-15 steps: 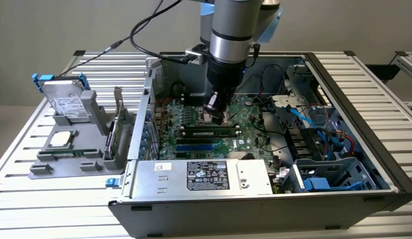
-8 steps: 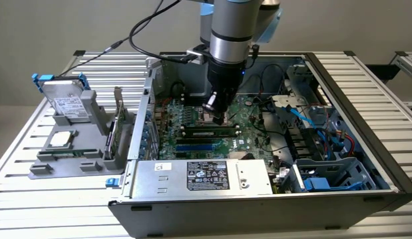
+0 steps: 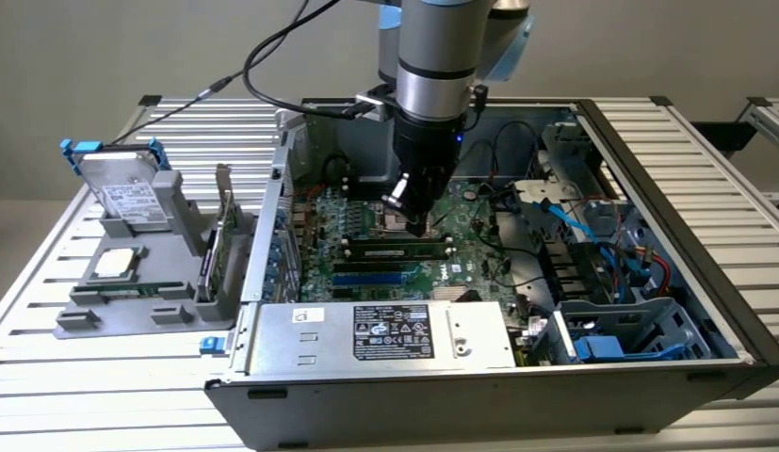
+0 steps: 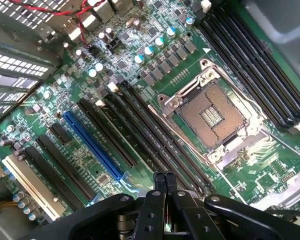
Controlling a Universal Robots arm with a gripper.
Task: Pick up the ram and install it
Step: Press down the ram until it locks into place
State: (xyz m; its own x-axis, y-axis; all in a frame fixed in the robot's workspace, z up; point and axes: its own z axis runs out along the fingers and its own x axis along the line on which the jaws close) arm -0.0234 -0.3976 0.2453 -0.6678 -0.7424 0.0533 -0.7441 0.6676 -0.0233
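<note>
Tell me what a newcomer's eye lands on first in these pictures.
First the open grey metal computer case on the slatted table, with the robot's shut hand reaching down over its green motherboard. Just below the hand a long dark-green ram stick lies along a slot. In the wrist view, the empty square processor socket and a bright blue expansion slot stand out.

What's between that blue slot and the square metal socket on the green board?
Several long dark slots, side by side, fill the stretch between the blue slot and the socket, as the wrist view shows.
</note>
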